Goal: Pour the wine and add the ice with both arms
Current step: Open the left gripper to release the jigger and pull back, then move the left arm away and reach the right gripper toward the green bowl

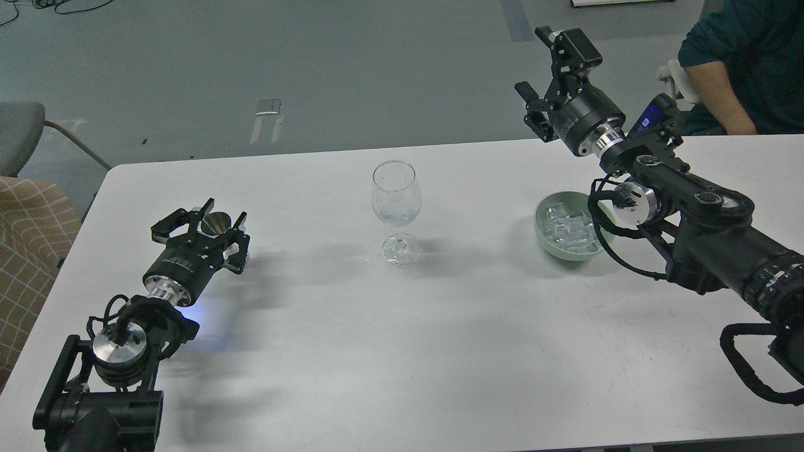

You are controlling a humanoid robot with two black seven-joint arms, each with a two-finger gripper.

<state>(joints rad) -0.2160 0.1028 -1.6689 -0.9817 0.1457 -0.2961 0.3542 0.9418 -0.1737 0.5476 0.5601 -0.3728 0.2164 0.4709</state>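
Note:
A clear wine glass (396, 201) stands upright at the table's middle. A small metal cup (218, 221) is at the left, and my left gripper (224, 210) has a finger on each side of it, partly open around it, above the table. A pale green bowl (541, 231) at the right holds several clear ice cubes (568, 227). My right gripper (548, 68) is open and empty, raised above the table's far edge behind the bowl. My right arm's wrist partly covers the bowl's right rim.
The white table (389, 351) reaches its far edge just behind the glass. A person in a dark green top (735, 69) sits at the far right corner. A grey chair (25, 135) and a checked cushion (28, 238) are at the left.

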